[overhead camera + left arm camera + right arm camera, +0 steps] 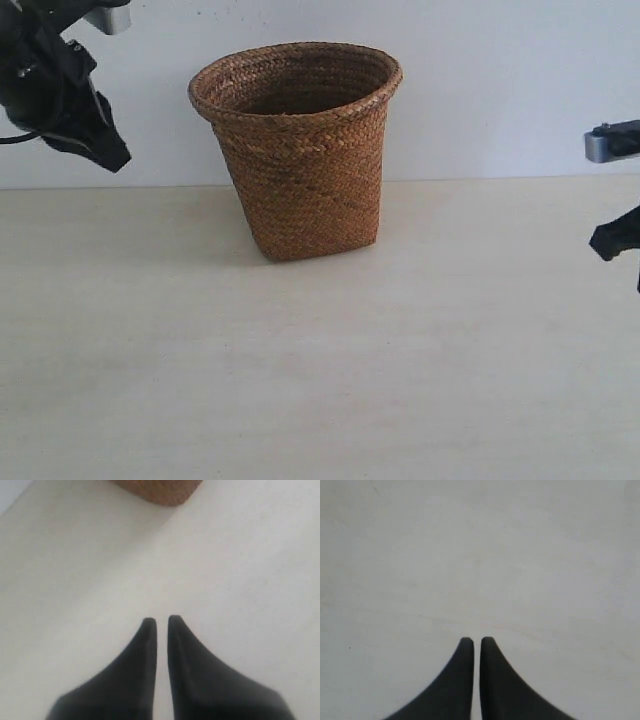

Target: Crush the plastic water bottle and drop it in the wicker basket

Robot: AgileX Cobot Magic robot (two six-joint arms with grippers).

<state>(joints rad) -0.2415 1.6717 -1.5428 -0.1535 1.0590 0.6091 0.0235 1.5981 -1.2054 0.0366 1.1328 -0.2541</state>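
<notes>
Pale flat table [320, 400] is being seen across all three views, with a white wall [500, 80] behind it. No other items are being shown on it.

Brown woven wicker basket [298, 150], tapered with a flared braided rim, is standing upright at 12 o'clock from table centre in the exterior view. Only its base corner [160, 490] is being caught by the left wrist view. Its floor is being hidden by the rim.

Black left gripper [160, 622] is being held above the table at 10 o'clock, apart from the basket. Jaws are clenched to a thin slit, with nothing between them. Black right gripper [476, 641] is being held at 3 o'clock, well apart from the basket. Jaws are likewise clenched and empty.

Clear ribbed plastic water bottle is not being shown in any view. Whether it is lying inside the basket or is off-scene cannot be told.

Judgement: neither crushing nor carrying is being done now. The step in hand is best handled as follows:
- Basket interior is to be checked from above first.
- If the bottle is found outside, both jaws are to be released before approach.
- The bottle is best pinched mid-body, where ribbing should give way most easily.
- The drop is to be made over the rim centre.

Writing: no brand, label or text is being shown.
</notes>
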